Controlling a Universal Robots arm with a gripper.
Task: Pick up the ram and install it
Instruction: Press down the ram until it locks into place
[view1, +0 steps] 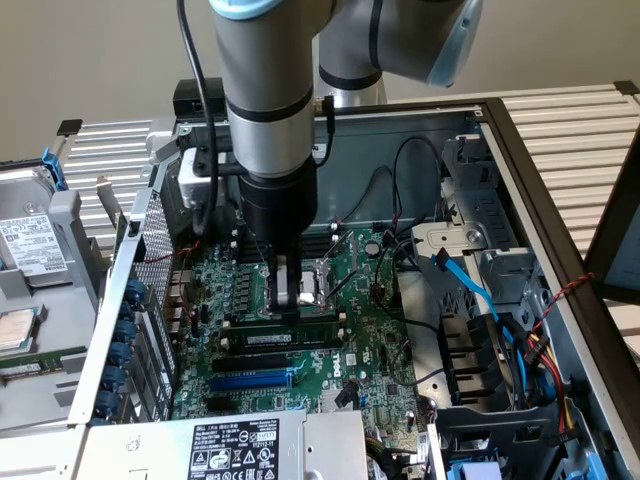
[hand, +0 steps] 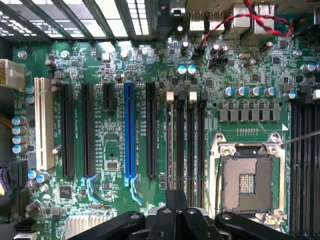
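While the arm hangs over the open computer case, the scene reads so:

Arm: a grey robot arm comes down from above into the case, wrist pointing straight down at the green board.

Gripper: the gripper sits low over the middle of the board, just above the memory slots; in the wrist view its black fingers meet over those slots.

Jaws: pressed together, with nothing seen between them.

Memory stick: the ram lies along a slot directly under the gripper, dark with a small white label, running left to right in the exterior view; I cannot tell whether it is fully seated.

Processor socket: the square socket stands open beside the memory slots.

Cables: a blue cable and a bundle of coloured wires lie at the exterior view's right.
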